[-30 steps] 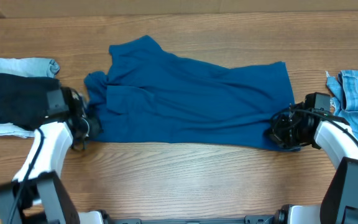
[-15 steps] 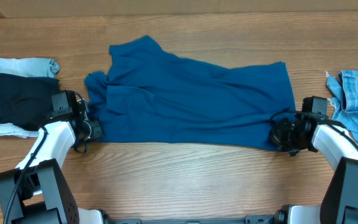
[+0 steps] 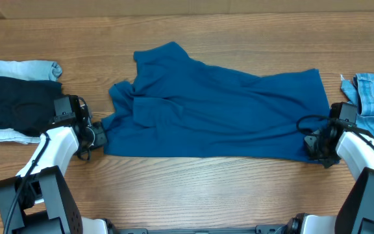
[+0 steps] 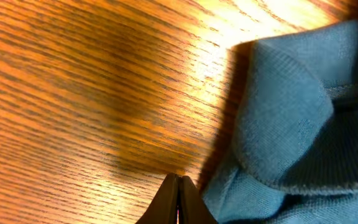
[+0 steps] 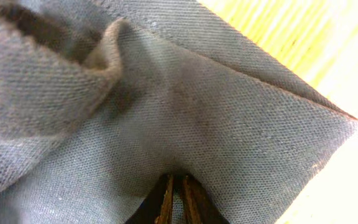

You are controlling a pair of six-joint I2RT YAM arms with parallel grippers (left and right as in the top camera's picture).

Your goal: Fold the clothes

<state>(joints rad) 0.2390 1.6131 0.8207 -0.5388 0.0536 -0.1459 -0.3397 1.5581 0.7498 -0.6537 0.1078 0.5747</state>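
Note:
The royal-blue polo shirt (image 3: pixel 219 110) lies spread and wrinkled across the middle of the wooden table, long side left to right. My left gripper (image 3: pixel 99 135) is at the shirt's lower left corner. In the left wrist view its jaws (image 4: pixel 178 186) are shut on the bare wood, with the folded shirt edge (image 4: pixel 303 124) just to their right. My right gripper (image 3: pixel 313 144) is at the shirt's lower right corner. In the right wrist view its jaws (image 5: pixel 176 186) are shut on the knit cloth (image 5: pixel 166 93), which bunches in front of them.
A near-black folded garment (image 3: pixel 12 104) lies at the left edge, close behind my left arm, with a light-blue rolled piece (image 3: pixel 24 68) beyond it. Light-blue frayed denim (image 3: pixel 372 94) lies at the right edge, beside my right arm.
My right gripper has moved to the right with the shirt's corner in it, and the whole shirt has slid right. My left gripper has stayed in place and the shirt's left edge has drawn away.

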